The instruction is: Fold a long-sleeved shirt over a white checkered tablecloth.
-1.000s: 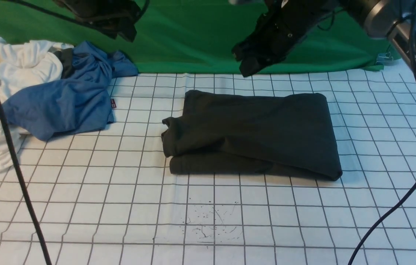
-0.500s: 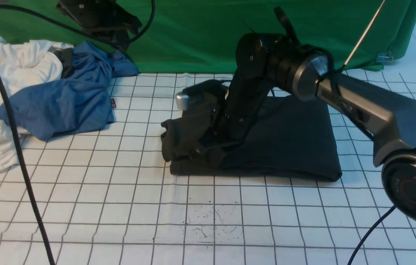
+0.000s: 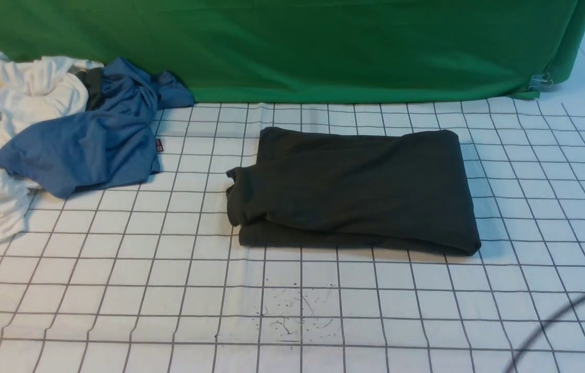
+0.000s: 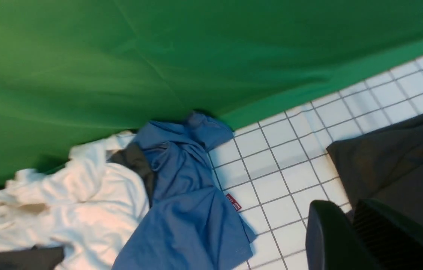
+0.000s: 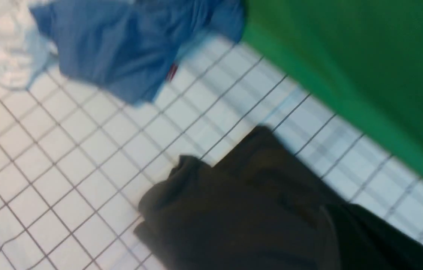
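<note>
Green backdrop cloth (image 3: 323,46) hangs along the far edge of the tablecloth (image 3: 131,290), white with a thin dark grid. The long-sleeved shirt (image 3: 354,191) lies folded into a thick rectangle on the tablecloth, well short of the backdrop, layers stacked, one rumpled corner poking out at its left end. Nothing touches it.

Left of the shirt, a crumpled blue garment (image 3: 90,140) sprawls with a small red tag at its hem (facing the shirt), clear of the shirt. Beyond the blue garment, farther from the shirt, a heap of white garments (image 3: 7,129) with a bit of dark fabric tucked in. Nearer to me than the shirt, a scatter of small dark specks (image 3: 297,311) on the grid.

Neither arm shows from the front. Left gripper (image 4: 361,240): only dark finger parts at the wrist camera's edge, above the shirt's corner; cannot tell how the jaws stand. Right gripper: a blurred dark shape, possibly a finger, in its wrist view; jaws clenched, empty as far as I can see.
</note>
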